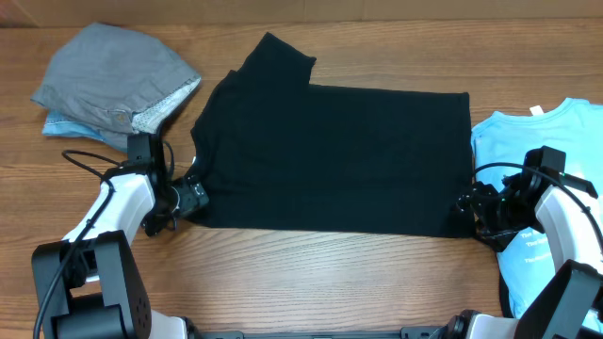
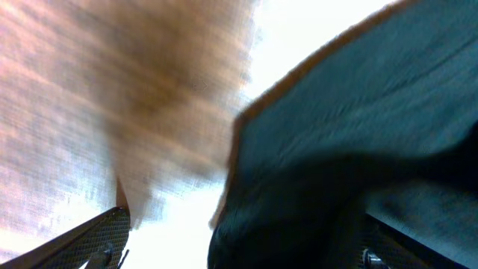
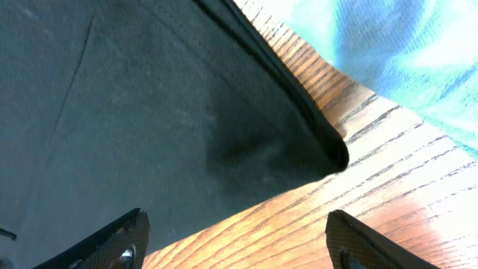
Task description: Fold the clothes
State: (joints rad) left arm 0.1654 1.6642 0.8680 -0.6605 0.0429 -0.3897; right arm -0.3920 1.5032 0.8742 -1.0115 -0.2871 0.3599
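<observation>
The black T-shirt [image 1: 330, 155] lies flat across the middle of the table, one sleeve pointing to the back. My left gripper [image 1: 193, 196] is open at the shirt's front left corner, and black cloth [image 2: 351, 172] lies between its fingers [image 2: 239, 246]. My right gripper [image 1: 464, 205] is open at the shirt's front right corner [image 3: 328, 153], one finger over the black cloth and the other over bare wood. The light blue T-shirt [image 1: 537, 141] with white print lies at the right edge, under my right arm; it also shows in the right wrist view [image 3: 403, 45].
A crumpled grey garment [image 1: 113, 80] lies on a light blue piece at the back left of the wooden table [image 1: 311, 273]. Cables run along both arms.
</observation>
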